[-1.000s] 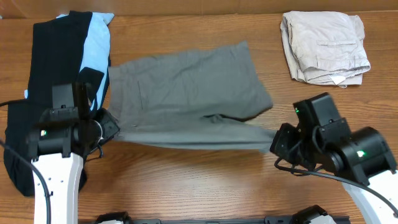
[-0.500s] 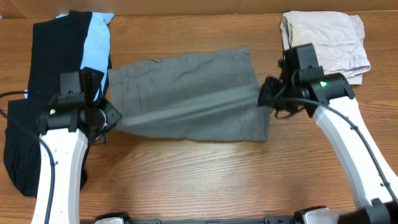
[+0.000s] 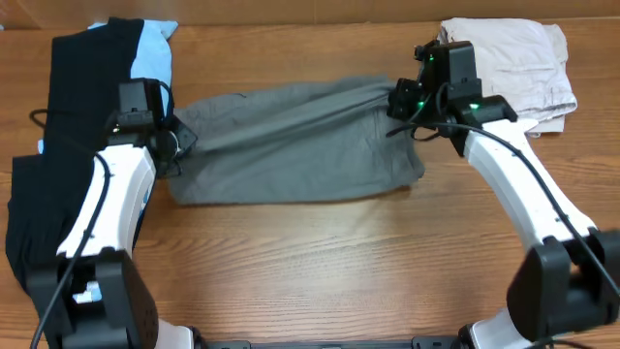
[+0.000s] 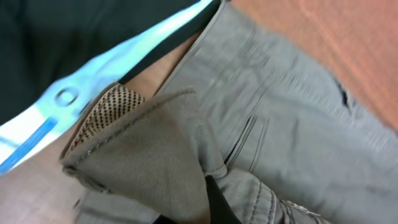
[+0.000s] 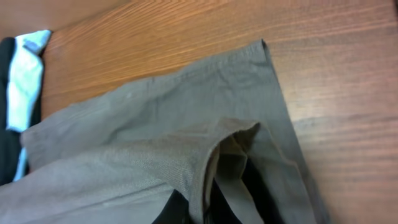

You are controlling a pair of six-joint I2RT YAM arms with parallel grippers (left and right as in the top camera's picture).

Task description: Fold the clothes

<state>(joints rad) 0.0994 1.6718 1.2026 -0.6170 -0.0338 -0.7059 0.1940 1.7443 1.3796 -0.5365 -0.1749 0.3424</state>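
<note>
The taupe-grey shorts (image 3: 291,145) lie across the middle of the table, being doubled over front to back. My left gripper (image 3: 174,145) is shut on their left end, where the waistband corner (image 4: 149,143) bunches over the black finger (image 4: 217,202). At the right end my right gripper (image 3: 399,100) is shut on the hem edge, and a fold of grey cloth (image 5: 211,155) drapes over its dark fingers (image 5: 177,211). The lower layer of the shorts (image 5: 186,93) spreads flat beneath.
Black and light-blue garments (image 3: 87,87) lie stacked along the left side, close to my left arm. Folded beige shorts (image 3: 509,73) sit at the back right, just behind my right gripper. Bare wood runs along the front edge (image 3: 320,262).
Both grippers are still carrying the near edge of the grey shorts away from the front and over toward the far edge, to fold them in half. Both arms now reach far back.
</note>
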